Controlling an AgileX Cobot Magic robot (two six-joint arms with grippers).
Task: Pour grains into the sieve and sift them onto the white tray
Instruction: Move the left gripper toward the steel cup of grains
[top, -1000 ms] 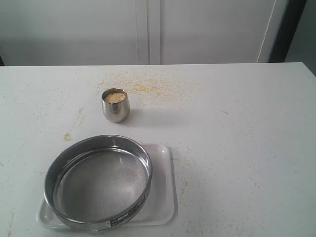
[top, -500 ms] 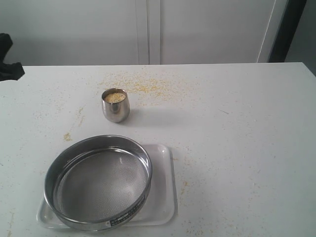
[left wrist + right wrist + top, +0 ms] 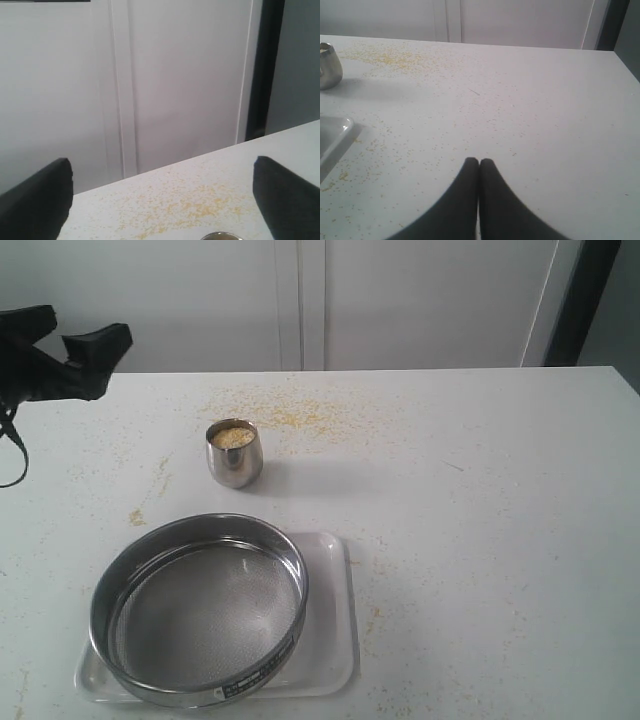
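The left gripper, jaws wide and empty, faces the cup of grains, apparently ready to grasp; the right gripper has its jaws closed, empty.

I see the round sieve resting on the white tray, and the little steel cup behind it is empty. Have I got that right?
Not quite. The steel cup is not empty: it holds the grains, nearly up to its rim, as the exterior view shows. The rest stands: the sieve does rest on the white tray, with the cup behind it.
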